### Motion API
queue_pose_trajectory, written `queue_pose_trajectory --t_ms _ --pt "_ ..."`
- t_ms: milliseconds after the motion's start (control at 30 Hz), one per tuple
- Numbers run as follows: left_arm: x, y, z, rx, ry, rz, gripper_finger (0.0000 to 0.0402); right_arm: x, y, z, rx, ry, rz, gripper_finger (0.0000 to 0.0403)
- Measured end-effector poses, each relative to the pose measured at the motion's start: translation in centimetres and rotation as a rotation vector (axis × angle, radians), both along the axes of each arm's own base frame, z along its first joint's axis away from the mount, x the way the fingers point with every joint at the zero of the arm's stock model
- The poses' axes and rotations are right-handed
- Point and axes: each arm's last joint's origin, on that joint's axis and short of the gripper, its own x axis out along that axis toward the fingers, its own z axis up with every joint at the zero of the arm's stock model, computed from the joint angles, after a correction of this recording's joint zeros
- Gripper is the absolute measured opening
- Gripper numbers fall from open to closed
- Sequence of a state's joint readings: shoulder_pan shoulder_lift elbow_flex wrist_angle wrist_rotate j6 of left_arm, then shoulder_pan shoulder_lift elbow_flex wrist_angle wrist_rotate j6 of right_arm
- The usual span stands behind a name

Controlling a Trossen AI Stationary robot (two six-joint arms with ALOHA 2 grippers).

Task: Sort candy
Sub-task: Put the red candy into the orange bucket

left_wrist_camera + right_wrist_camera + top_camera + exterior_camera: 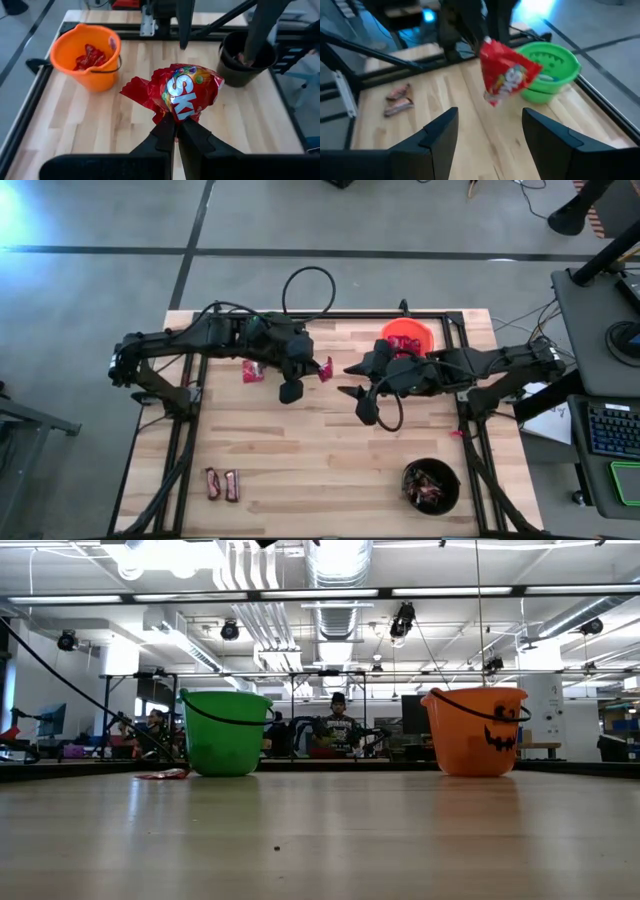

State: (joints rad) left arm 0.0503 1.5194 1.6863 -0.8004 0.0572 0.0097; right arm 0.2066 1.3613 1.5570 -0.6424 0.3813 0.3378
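Above the pale wooden slat table [300, 450], the left gripper [176, 134] pinches a flat red crinkled candy packet [180, 92] by its lower edge, fingers clamped tight on the wrapper, holding it off the table near centre. The right gripper [489, 131] faces it, its 2 fingers spread wide and holding nothing. In the overhead view, a second red packet [252, 372] lies at 10 o'clock of centre, 2 dark brown bars [222, 484] at 7 o'clock, a round orange plastic bucket [407, 337] (red packets inside) at 1 o'clock, and a round black bucket [431, 485] at 5 o'clock. A green round bucket [549, 71] sits behind the held packet.
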Motion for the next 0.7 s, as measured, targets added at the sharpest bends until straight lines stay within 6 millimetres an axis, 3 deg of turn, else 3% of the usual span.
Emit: queue_pose_trajectory --t_ms 500,700 --pt "1.0 -0.1 0.0 -0.011 -0.056 -0.037 0.0000 0.5 -1.9 0.2 -0.007 -0.025 -0.069 0.0210" --pt "1.0 -0.1 0.0 -0.006 -0.057 -0.043 0.0000 0.5 -1.8 0.2 0.010 -0.025 -0.038 0.0210"
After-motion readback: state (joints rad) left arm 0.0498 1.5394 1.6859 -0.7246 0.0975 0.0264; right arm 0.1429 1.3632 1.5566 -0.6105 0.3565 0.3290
